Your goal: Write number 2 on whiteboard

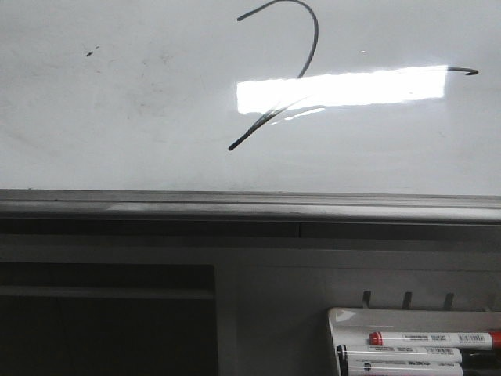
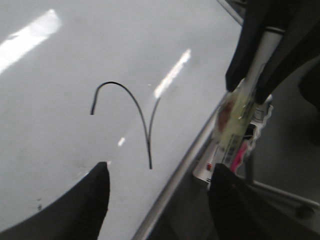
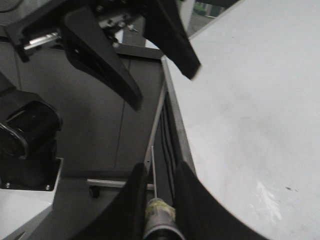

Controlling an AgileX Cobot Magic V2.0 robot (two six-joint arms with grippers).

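Observation:
The number 2 (image 1: 315, 43) is a thin dark stroke on the whiteboard (image 1: 117, 117): a hooked top, a diagonal, and a base running through the bright reflection to the right. No gripper shows in the front view. My left gripper (image 2: 161, 169) is open and empty, near the board's grey edge, close to the stroke (image 2: 131, 95). My right gripper (image 3: 161, 167) is shut on a marker (image 3: 159, 212) and is off the board, beside its edge strip (image 3: 175, 120). It also shows in the left wrist view (image 2: 250, 87), holding the marker (image 2: 235, 112).
A grey metal strip (image 1: 235, 205) runs along the board's near edge. A small white marker tray (image 1: 344, 321) with a few markers (image 1: 430, 339) hangs below at the right. The open left gripper (image 3: 164, 86) shows in the right wrist view.

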